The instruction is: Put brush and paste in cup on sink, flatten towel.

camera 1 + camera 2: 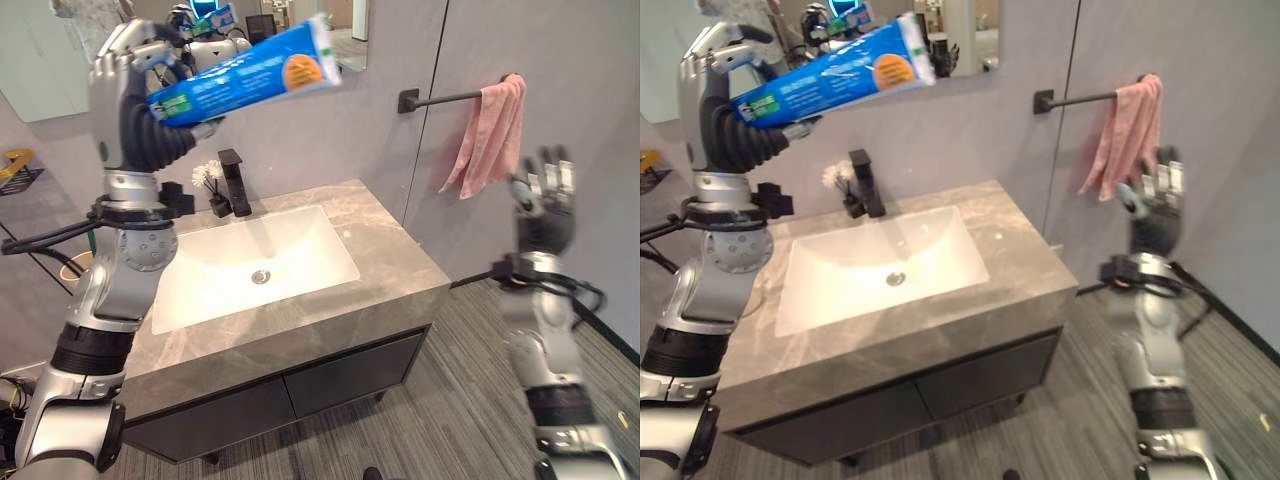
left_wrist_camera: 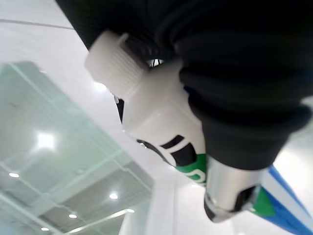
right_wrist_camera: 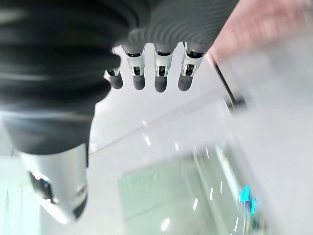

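While the left hand [image 1: 125, 70] is clenched round the blue paste [image 1: 250, 72] held high above the sink [image 1: 255, 265], the right hand [image 1: 543, 195] hangs released near the bunched pink towel [image 1: 490, 135], so the paste step seems underway, next needing the right hand to come over and take the tube, bound for a cup I cannot pick out on the bench [image 1: 390, 255].

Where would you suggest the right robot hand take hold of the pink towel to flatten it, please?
Probably the loose lower corner of the pink towel, coming from the right, where the open right robot hand is raised beside it. The towel hangs bunched from the end of the rail, so the top is crumpled and the bottom hangs free.
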You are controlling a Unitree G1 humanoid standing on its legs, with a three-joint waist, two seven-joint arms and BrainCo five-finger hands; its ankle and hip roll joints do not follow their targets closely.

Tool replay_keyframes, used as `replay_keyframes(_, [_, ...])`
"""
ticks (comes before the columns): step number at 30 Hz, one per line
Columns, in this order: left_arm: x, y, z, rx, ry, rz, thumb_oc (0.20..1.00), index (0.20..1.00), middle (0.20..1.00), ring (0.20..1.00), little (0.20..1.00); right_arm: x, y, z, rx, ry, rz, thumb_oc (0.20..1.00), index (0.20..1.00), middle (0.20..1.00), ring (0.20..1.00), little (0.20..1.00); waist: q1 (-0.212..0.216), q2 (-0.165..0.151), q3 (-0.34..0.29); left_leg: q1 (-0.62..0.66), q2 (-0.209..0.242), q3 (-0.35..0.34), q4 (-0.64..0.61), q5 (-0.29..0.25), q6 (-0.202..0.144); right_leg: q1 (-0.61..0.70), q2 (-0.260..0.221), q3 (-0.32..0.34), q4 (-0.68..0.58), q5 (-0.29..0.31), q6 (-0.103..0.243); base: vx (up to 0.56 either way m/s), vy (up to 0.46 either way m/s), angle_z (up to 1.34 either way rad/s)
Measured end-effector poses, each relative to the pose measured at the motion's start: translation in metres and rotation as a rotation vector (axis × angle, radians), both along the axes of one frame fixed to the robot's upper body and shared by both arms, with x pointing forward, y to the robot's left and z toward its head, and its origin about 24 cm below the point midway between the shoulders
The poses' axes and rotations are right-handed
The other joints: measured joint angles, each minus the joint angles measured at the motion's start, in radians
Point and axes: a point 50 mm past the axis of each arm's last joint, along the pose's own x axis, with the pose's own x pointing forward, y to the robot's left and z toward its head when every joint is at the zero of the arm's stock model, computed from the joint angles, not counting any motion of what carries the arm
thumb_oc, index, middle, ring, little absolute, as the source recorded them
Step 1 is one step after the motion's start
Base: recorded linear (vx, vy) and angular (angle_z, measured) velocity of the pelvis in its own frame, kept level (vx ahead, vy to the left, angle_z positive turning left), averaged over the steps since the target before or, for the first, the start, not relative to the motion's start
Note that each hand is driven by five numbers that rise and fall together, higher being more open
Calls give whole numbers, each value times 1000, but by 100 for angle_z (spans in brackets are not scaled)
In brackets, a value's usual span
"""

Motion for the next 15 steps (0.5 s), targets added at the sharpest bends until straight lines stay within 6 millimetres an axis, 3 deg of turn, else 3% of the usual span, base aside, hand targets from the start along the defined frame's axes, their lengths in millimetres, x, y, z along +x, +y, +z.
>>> replay_keyframes(1, [1,-8,4,12,-11,-27,200,200,200,200,200,5,25,9,25,-39,120,1000,1000,1000,1000,1000,7,1,-3,1,1,-2,4,5,-2,-1,1,0,0,6,-8,-30,-24,4])
replay_keyframes(5, [1,-22,13,4,-41,-82,200,200,200,200,200,11,85,37,130,-126,359,1000,1000,1000,1000,1000,41,-1,-5,-1,4,-11,4,7,-4,1,2,-9,0,7,-10,-12,-24,6])
replay_keyframes(9, [1,-32,14,20,-51,-124,200,200,200,200,200,8,125,53,167,-179,525,1000,1000,1000,1000,1000,57,-2,-7,-2,6,-22,4,8,-5,5,2,-23,0,6,-12,6,-13,9])
replay_keyframes(15, [0,-39,12,5,-58,-159,200,200,200,200,200,4,135,57,172,-228,588,1000,1000,1000,1000,1000,64,-9,-14,-3,6,-49,4,8,-6,19,-2,-49,0,-4,-12,13,-9,12])
